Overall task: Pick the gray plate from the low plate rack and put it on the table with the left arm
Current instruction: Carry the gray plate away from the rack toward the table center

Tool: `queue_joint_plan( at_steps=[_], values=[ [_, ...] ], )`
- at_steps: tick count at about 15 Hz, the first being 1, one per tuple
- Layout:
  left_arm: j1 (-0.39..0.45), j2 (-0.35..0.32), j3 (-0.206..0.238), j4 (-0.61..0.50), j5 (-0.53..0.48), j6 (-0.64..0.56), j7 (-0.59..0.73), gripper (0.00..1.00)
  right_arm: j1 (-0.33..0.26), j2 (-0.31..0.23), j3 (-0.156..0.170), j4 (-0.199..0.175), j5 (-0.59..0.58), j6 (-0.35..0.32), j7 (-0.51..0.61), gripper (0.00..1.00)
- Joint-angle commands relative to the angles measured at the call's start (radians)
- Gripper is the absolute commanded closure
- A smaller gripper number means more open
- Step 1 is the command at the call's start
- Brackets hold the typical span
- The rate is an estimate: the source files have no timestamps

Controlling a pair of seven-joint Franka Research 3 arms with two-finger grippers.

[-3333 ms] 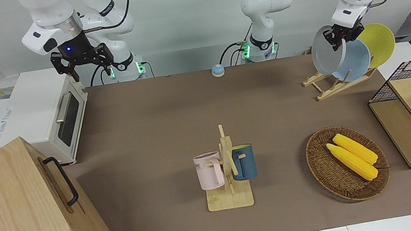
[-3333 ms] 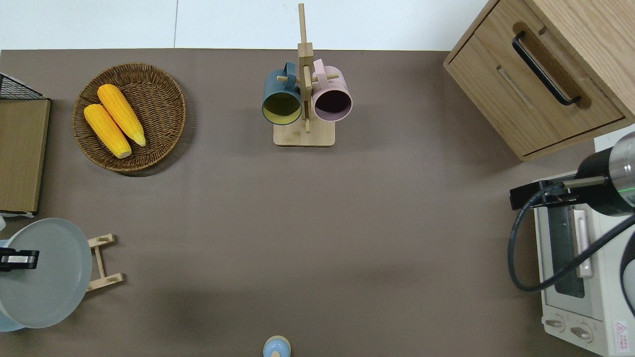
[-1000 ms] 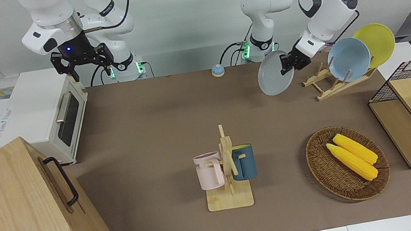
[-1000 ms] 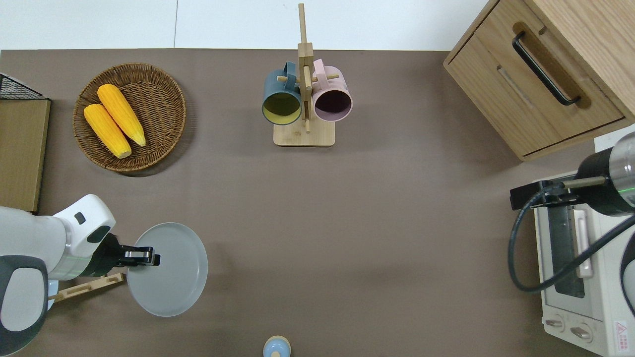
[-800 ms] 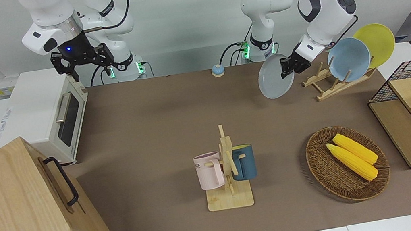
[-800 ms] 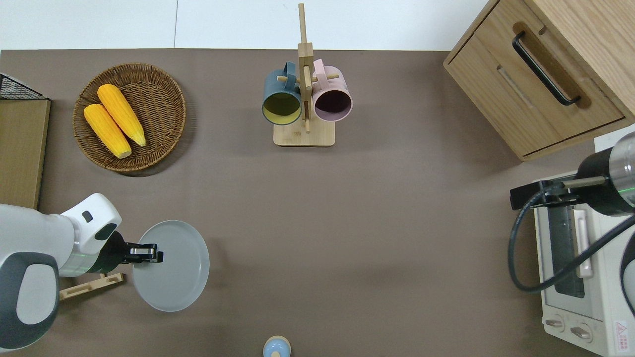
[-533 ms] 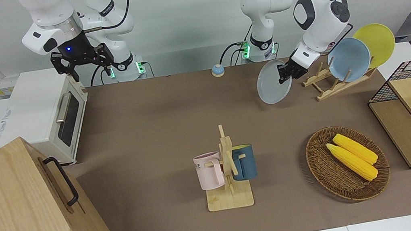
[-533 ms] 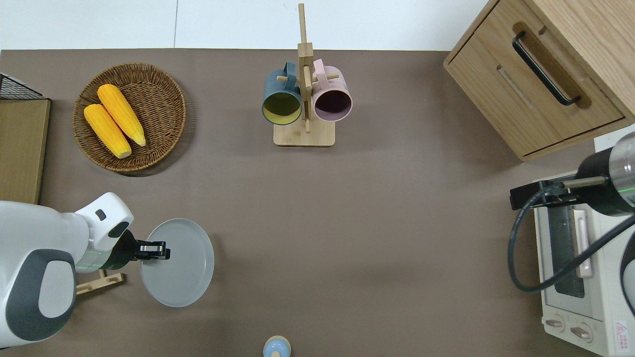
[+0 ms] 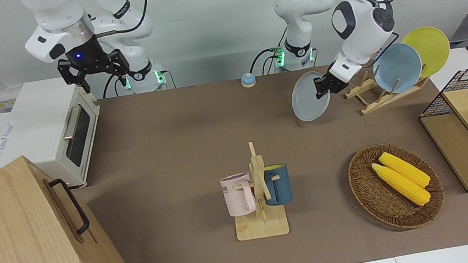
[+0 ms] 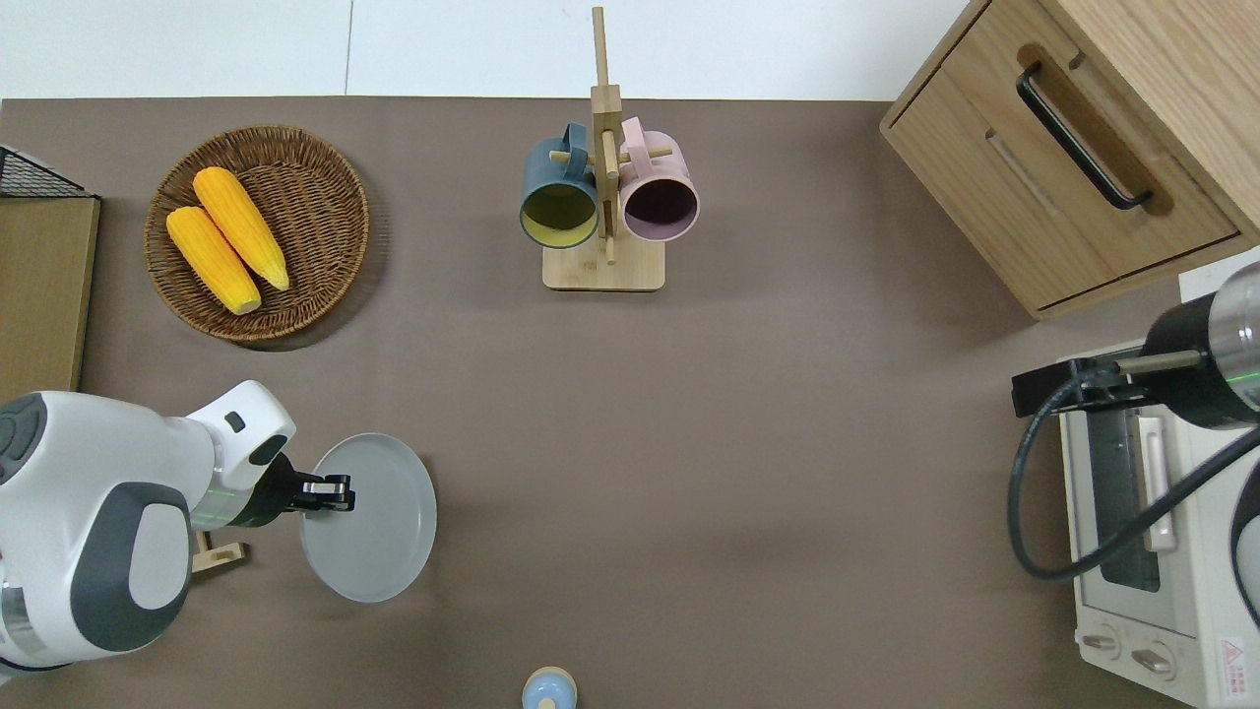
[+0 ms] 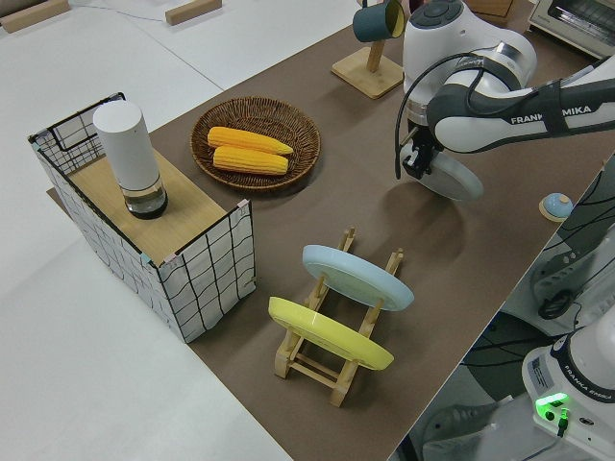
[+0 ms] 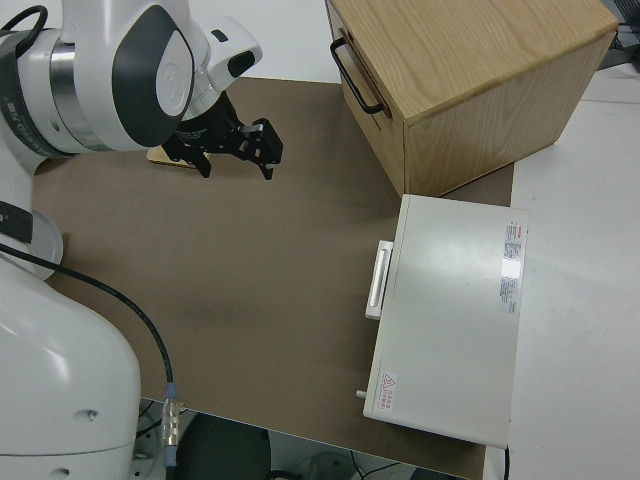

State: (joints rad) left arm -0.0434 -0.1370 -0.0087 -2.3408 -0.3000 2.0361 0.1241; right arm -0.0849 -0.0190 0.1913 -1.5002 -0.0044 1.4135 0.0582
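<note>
At the lower left of the overhead view, we see the left gripper clamped on the rim of the gray plate, holding it with its lower edge on bare table. In the front view the plate is tilted, its face turned toward the right arm's end of the table and its gripped edge uppermost. Just beside it, toward the left arm's end, stands the plate rack, holding a blue plate and a yellow plate. A basket with two corn cobs sits at the upper left, well apart from the plate. A mug stand with two mugs is at top centre. We see nothing under the plate. The right gripper is parked with its fingers spread.
</note>
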Motion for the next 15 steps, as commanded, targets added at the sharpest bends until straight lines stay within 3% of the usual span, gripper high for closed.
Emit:
queue_joint_plan(
  at_steps=[1, 3, 4, 5, 8, 9, 11, 15],
  values=[
    [-0.009, -0.001, 0.006, -0.017, -0.014, 0.032, 0.006, 1.00, -0.007, -0.002, 0.005, 0.006, 0.007, -0.014, 0.000, 0.013],
    [-0.009, -0.001, 0.006, -0.017, -0.014, 0.032, 0.006, 1.00, -0.007, -0.002, 0.007, 0.006, 0.007, -0.014, 0.000, 0.011],
    [-0.009, -0.001, 0.006, -0.017, -0.013, 0.032, 0.006, 0.91, -0.007, -0.002, 0.007, 0.006, 0.007, -0.014, 0.000, 0.011],
    [-0.009, 0.000, 0.006, -0.017, -0.011, 0.032, 0.006, 0.88, -0.007, -0.002, 0.007, 0.006, 0.007, -0.014, 0.000, 0.011],
    [-0.009, 0.000, 0.006, -0.014, -0.001, 0.032, 0.006, 0.49, -0.007, -0.002, 0.005, 0.006, 0.007, -0.014, 0.000, 0.011],
    [-0.010, 0.000, 0.006, -0.014, 0.002, 0.032, 0.006, 0.41, -0.007, -0.002, 0.005, 0.006, 0.007, -0.014, 0.000, 0.011],
    [-0.009, 0.002, 0.006, -0.012, 0.002, 0.032, 0.006, 0.01, -0.007, -0.002, 0.005, 0.006, 0.007, -0.014, 0.000, 0.013],
    [-0.007, 0.014, 0.007, 0.007, 0.004, 0.055, 0.006, 0.01, -0.007, -0.002, 0.007, 0.006, 0.007, -0.014, -0.001, 0.011]
  ],
)
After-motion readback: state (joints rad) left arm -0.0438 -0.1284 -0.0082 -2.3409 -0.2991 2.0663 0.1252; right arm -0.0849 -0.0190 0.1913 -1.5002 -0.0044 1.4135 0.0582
